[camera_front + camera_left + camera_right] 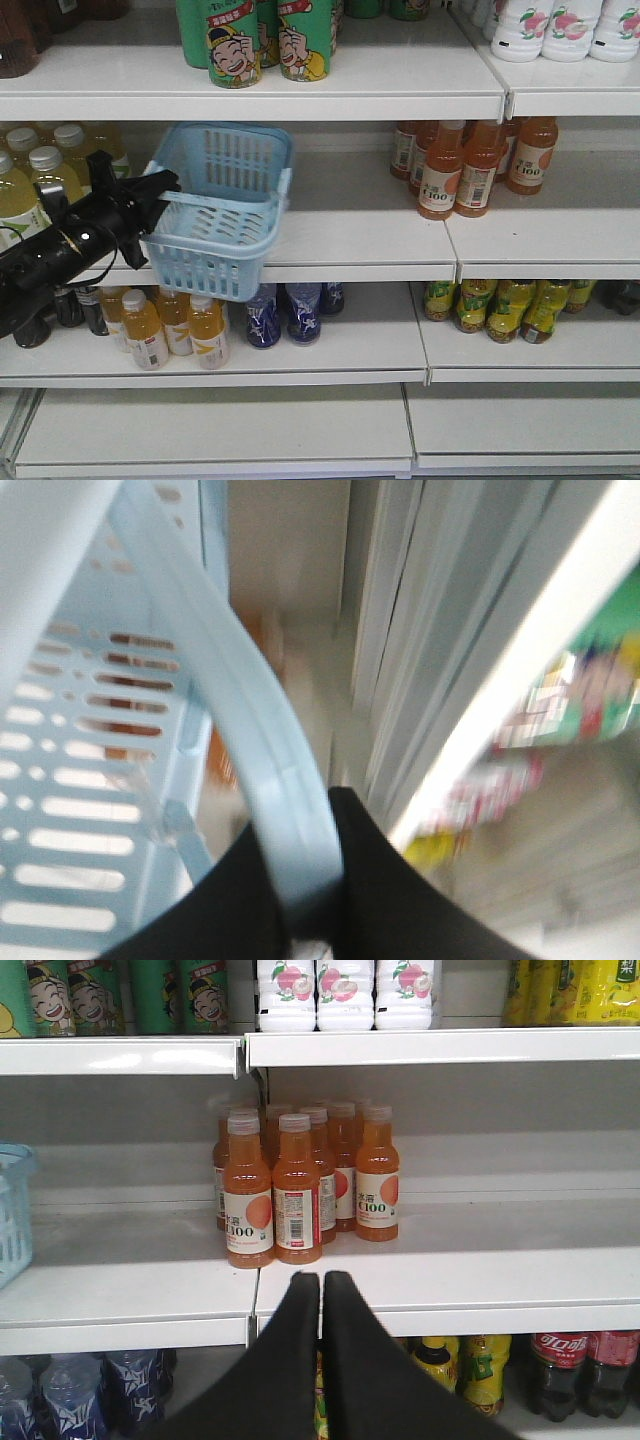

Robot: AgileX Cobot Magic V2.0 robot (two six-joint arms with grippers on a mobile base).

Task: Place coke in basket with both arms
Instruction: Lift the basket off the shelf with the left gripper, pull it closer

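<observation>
Holding the basket (215, 265) by its handle (240, 710), the left pincer (305, 860) appears clamped, though that view is blurred. The right pincer (321, 1290) is together, empty. Coke is visible. Risk: held by the handle alone, the tilted basket may swing or slip off the shelf (350, 245) edge.

Even, soft overhead light; left wrist view heavily blurred; others sharp.

Left arm (70, 245), nine o'clock: chunky matte black blocks, a thin black cable looping off, one small bright dot on its side. Right gripper (321, 1278), six o'clock: two smooth black wedges tapering to narrow tips, no markings.
</observation>
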